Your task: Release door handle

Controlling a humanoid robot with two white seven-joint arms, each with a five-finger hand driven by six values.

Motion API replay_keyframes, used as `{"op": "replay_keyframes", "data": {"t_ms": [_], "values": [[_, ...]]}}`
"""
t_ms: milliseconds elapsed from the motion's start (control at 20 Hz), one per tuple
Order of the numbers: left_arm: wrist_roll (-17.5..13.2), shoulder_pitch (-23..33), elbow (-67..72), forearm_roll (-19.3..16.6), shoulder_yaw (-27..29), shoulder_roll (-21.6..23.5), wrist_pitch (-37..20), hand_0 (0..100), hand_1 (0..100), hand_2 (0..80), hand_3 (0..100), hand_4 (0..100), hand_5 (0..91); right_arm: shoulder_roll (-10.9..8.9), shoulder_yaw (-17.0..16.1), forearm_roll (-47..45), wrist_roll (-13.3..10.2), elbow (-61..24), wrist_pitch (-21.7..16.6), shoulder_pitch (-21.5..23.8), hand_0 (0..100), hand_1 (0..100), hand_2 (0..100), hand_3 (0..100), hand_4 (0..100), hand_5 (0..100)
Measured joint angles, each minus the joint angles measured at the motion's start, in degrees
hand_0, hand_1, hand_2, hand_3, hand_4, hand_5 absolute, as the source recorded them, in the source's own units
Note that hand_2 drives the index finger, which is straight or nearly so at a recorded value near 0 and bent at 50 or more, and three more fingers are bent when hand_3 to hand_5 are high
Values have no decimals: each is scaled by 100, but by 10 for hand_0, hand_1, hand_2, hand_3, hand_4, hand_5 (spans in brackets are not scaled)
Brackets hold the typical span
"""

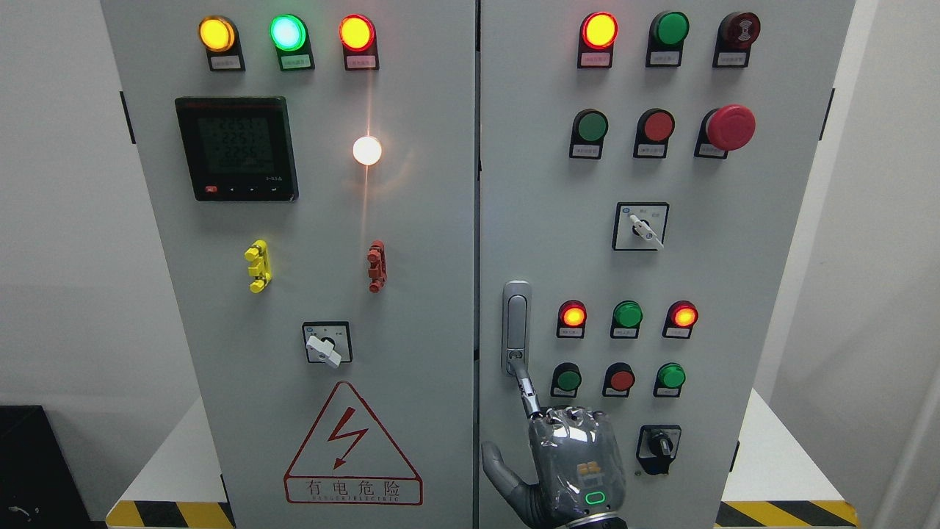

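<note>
Plain white walls frame a tall grey electrical cabinet point(411, 308), its two doors shut and meeting at a dark centre seam, and standing on a white plinth point(778, 455) edged with yellow-and-black hazard stripes. Down at the bottom, just right of the middle, there's the robot's right hand point(562, 459), silver-grey and seen from the back, with a green light glowing at the wrist. One finger point(526, 389) is stretched straight up and its tip is touching the lower end of the door handle point(516, 327), a slim chrome lever set upright on the right door, right beside the seam. The thumb splays off to the left and the other fingers are tucked at the knuckles; this hand is closed, with only the outstretched finger on the lever. That reads as the release about to begin, with only fingertip contact so far. The next move calls for keeping that finger on the lever's lower end and flipping the lever out, without dragging the door open. The left arm isn't showing at all. Moving outward, red and green pilot lamps and push buttons point(628, 345) sit just right of the handle, a black rotary switch point(659, 445) beside the hand, a lightning warning triangle point(352, 448) on the left door. The cabinet is the only container here, and its contents are hidden behind the closed doors.
</note>
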Motion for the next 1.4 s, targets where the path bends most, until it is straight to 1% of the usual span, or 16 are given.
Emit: {"op": "replay_keyframes", "data": {"t_ms": [1402], "values": [[0,0,-1,2,0,0,0,120,556,0,0,0,0,-1,9,1,2,71,0,49,361,240,127,1000,1000,1000]]}}
